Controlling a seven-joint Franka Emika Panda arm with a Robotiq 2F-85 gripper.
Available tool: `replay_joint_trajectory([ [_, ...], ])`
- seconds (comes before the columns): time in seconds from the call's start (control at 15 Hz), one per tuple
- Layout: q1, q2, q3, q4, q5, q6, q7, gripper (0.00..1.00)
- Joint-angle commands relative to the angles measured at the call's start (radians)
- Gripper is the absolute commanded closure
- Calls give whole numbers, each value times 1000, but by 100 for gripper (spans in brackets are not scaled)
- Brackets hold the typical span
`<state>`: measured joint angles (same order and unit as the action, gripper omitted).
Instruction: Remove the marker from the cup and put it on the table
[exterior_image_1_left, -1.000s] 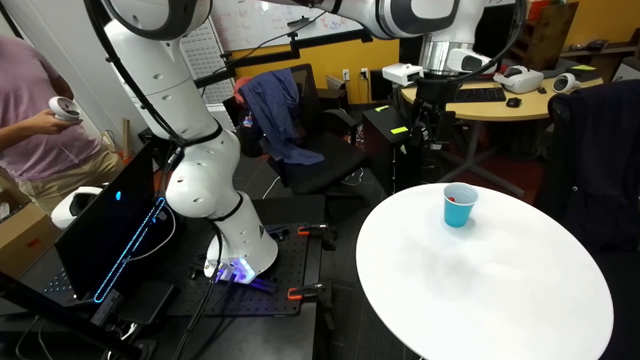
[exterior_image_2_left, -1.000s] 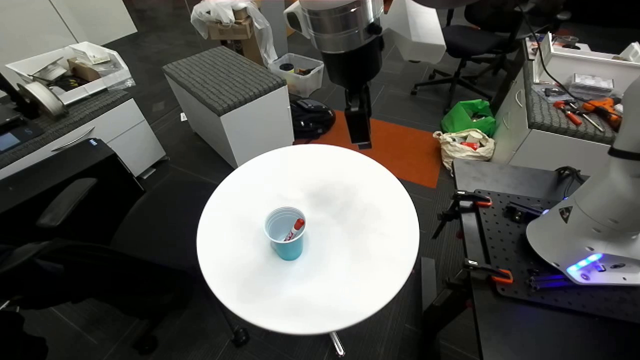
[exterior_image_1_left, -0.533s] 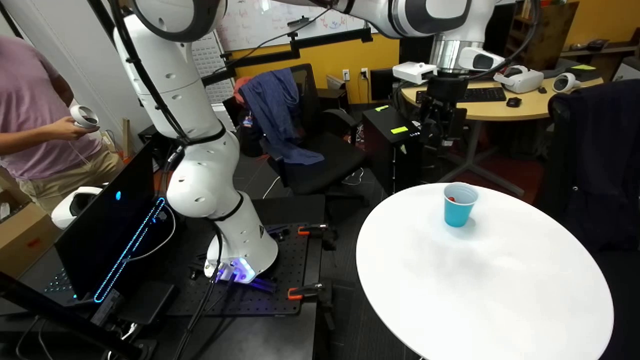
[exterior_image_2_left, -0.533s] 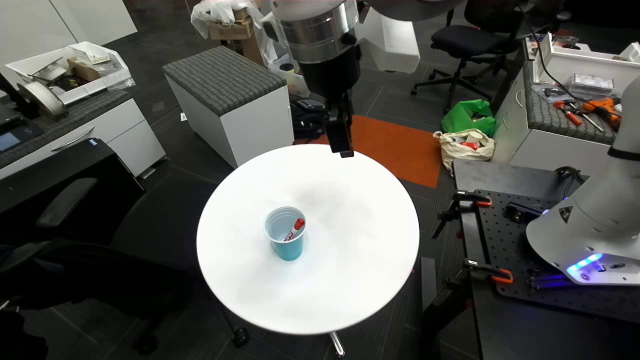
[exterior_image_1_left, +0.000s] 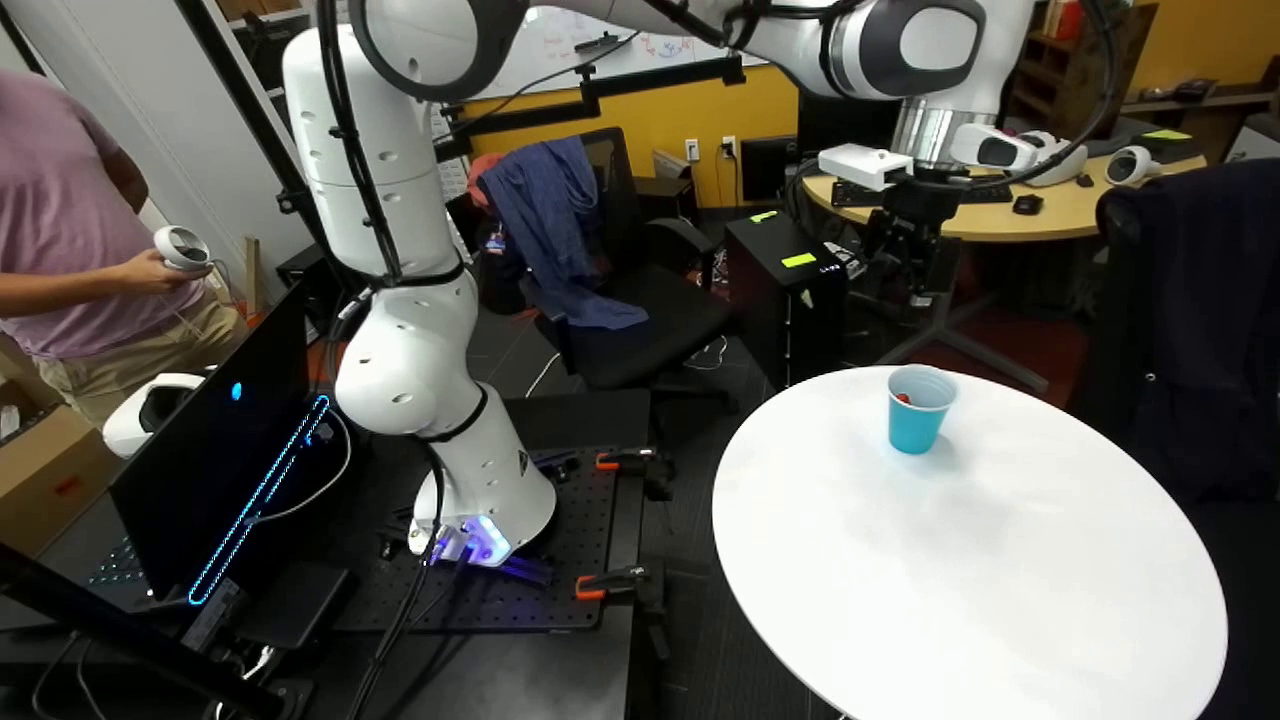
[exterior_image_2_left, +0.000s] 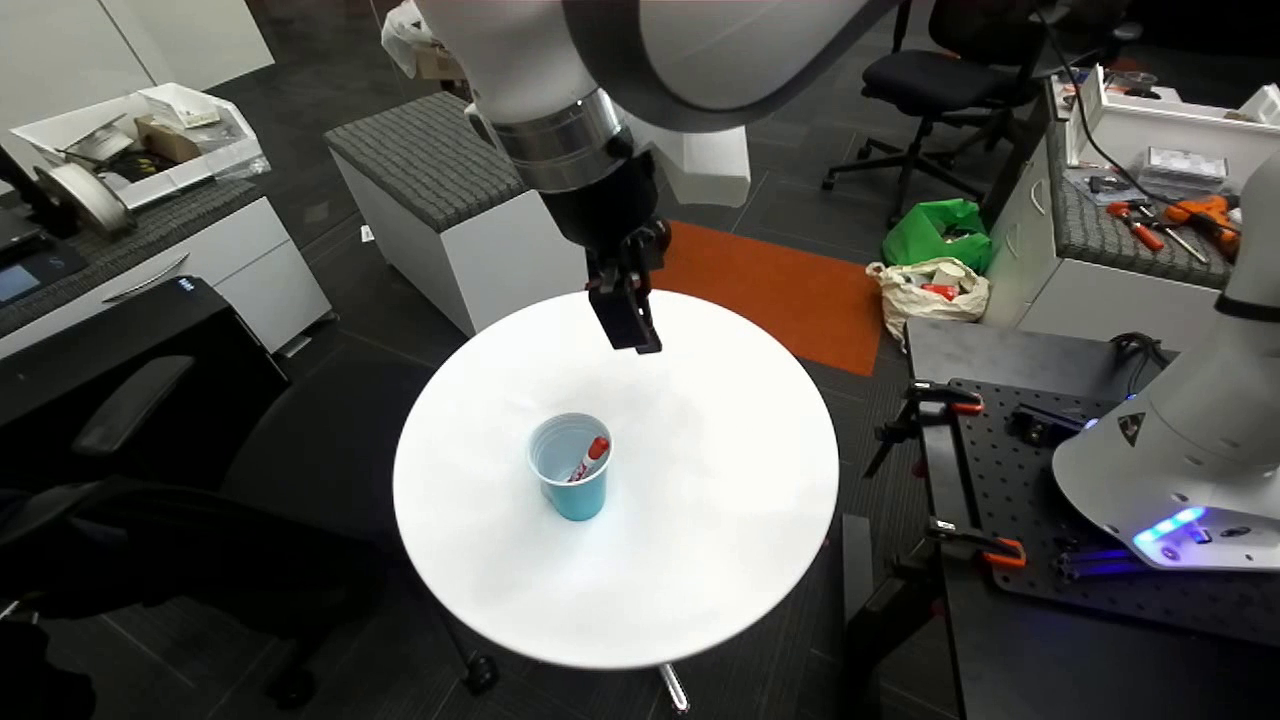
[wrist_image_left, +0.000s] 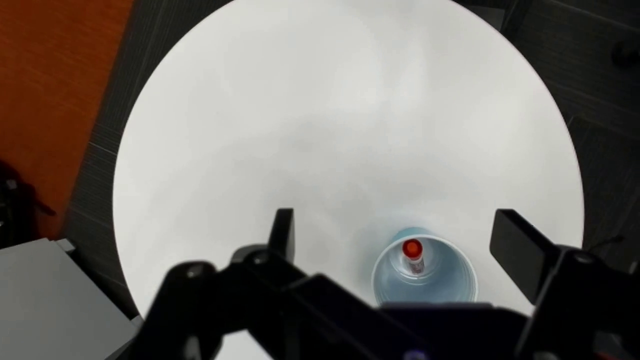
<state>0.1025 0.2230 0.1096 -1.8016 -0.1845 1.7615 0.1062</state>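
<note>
The turquoise cup (exterior_image_1_left: 916, 428) stands upright on the round white table (exterior_image_1_left: 960, 590); the cup (exterior_image_2_left: 574, 497) and table (exterior_image_2_left: 700, 570) also show in the other exterior picture. The red and white marker (exterior_image_2_left: 590, 460) leans inside the cup, its red cap near the rim; only a bit of red (exterior_image_1_left: 903, 398) shows from the opposite side. My gripper (exterior_image_2_left: 635, 345) is in the air above the table, apart from the cup. In the wrist view the gripper (wrist_image_left: 395, 230) is open and empty; the cup (wrist_image_left: 442, 277) and marker (wrist_image_left: 413, 254) appear between its fingers, farther below. The gripper body hides the cup's lower part there.
A black chair (exterior_image_1_left: 1190, 330) stands close beside the table. A grey-topped white cabinet (exterior_image_2_left: 450, 170) is near the table's edge. The robot's black base table (exterior_image_1_left: 560, 660) has clamps (exterior_image_1_left: 625, 580) on its edge. A person (exterior_image_1_left: 90, 240) holds a controller.
My gripper has moved lower and in over the table, closer to the cup. The cup and marker have not moved. The person's hand with the controller has shifted.
</note>
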Motion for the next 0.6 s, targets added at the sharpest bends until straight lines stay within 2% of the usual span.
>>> replay_joint_trajectory([
  [0.0, 12, 66, -7, 65, 9, 31, -17, 0],
  [0.53, 15, 133, -12, 56, 9, 217, -24, 0],
])
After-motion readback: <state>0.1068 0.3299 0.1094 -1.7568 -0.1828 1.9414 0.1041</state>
